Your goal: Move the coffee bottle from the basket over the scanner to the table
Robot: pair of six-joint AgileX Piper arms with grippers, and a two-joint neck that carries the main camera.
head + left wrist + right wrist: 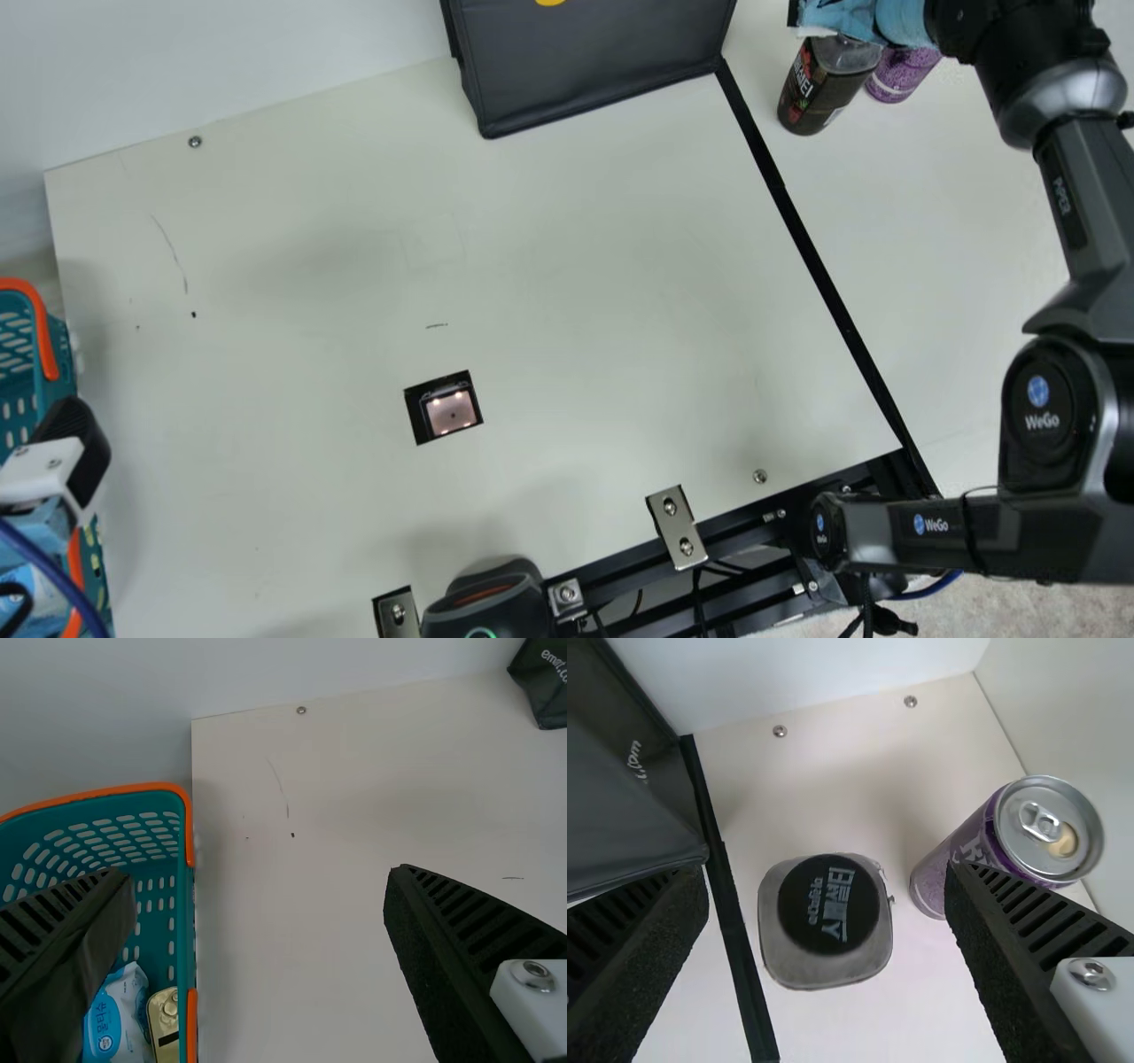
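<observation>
The right gripper (864, 19) hangs at the main view's top right with the coffee bottle (811, 97) and a purple drink can (895, 78) below it. Its own wrist view shows the two ribbed fingers spread wide, with the bottle's black cap (828, 904) in the gap between them. One finger overlaps the can there; whether they touch, I cannot tell. The bottle stands upright on the table (576, 266), and the main view gives its dark label and clear shoulder. The can is just beside it; the wrist view adds its silver lid and pull tab (1041, 822).

A black strip (819, 257) runs along the table between the bottle and the scanner (452, 412), a lit window set in the tabletop. A black fabric bag (594, 62) is on the scanner's side of that strip, near its far end.

The left gripper (84, 456) is at the main view's left edge, by the teal basket (18, 372) with orange trim. Its wrist view shows its fingers well apart, nothing gripped, and inside the basket a white-and-blue packet (115, 1019) beside a gold-coloured container (163, 1019).
</observation>
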